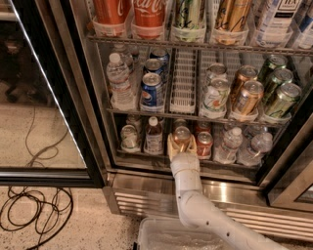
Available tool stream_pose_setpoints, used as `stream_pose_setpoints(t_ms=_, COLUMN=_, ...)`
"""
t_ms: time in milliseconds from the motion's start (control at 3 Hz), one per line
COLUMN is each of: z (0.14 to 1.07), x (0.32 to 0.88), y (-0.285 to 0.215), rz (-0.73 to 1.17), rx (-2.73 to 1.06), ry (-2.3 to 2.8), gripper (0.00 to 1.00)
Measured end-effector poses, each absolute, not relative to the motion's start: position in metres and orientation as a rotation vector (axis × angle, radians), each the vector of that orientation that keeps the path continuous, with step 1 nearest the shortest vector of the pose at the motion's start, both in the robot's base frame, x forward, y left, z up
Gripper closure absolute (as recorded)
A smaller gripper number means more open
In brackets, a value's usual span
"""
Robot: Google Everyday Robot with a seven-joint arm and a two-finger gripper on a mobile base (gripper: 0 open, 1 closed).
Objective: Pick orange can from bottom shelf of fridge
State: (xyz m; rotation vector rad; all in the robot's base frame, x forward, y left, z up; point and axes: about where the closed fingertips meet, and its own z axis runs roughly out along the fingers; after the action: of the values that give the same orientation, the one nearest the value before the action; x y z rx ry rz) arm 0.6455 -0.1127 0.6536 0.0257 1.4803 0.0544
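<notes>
The gripper (182, 145), at the front of the bottom shelf (142, 155), hides the orange can's (182, 133) lower half. The picture's upper edge cuts off the top-row cans (149, 14). The small bottle's (153, 136) label is too blurred to read.

tool (182, 143) gripping orange can (182, 134), btm shelf (139, 156)

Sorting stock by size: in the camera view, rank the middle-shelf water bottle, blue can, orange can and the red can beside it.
1. water bottle
2. blue can
3. orange can, at the tool on the bottom shelf, and red can: alike, unranked.
</notes>
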Motion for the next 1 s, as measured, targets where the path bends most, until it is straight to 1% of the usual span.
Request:
stream_pose_setpoints(t_ms=667, z=0.656, x=0.607, y=-0.115, rz=0.284, rx=-0.053, ry=1.527, gripper=1.00)
stream_pose_setpoints(t_ms=1000, z=0.664, x=0.592, y=-0.108, rz=0.388, rx=-0.135, ry=1.537, gripper=1.00)
